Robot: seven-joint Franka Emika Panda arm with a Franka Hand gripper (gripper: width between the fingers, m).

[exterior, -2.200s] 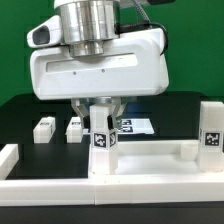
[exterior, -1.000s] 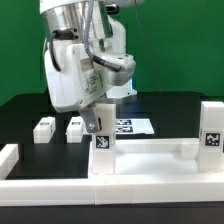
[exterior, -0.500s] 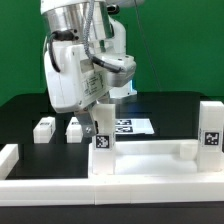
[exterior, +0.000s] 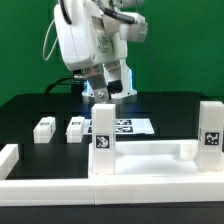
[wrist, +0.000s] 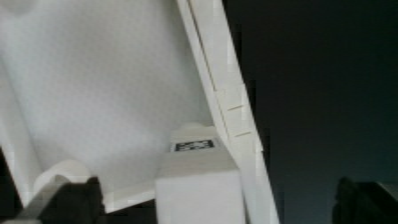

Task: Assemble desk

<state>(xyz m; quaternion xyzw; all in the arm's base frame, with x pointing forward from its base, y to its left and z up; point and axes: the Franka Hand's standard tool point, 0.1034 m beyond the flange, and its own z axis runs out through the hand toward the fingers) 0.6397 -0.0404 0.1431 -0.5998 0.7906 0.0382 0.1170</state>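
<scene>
The white desk top (exterior: 150, 158) lies near the front with its rim up. One block leg (exterior: 103, 134) stands upright on its corner at the exterior view's left, and a second leg (exterior: 210, 127) stands at the right corner. Two loose legs (exterior: 43, 128) (exterior: 75, 127) lie on the black table behind. My gripper (exterior: 108, 92) hangs open and empty just above the left upright leg, apart from it. In the wrist view the desk top (wrist: 89, 90) and the tagged leg (wrist: 199, 160) lie below, between my dark fingertips (wrist: 54, 196), with my gripper (wrist: 210, 200) open.
The marker board (exterior: 128, 126) lies flat behind the upright leg. A long white rail (exterior: 110, 196) runs along the front, and a rail end (exterior: 8, 157) sits at the exterior view's left. A green wall stands behind the table.
My gripper was down around the left upright leg and turning; it has now let go and risen. The leg stays standing on the desk top.
</scene>
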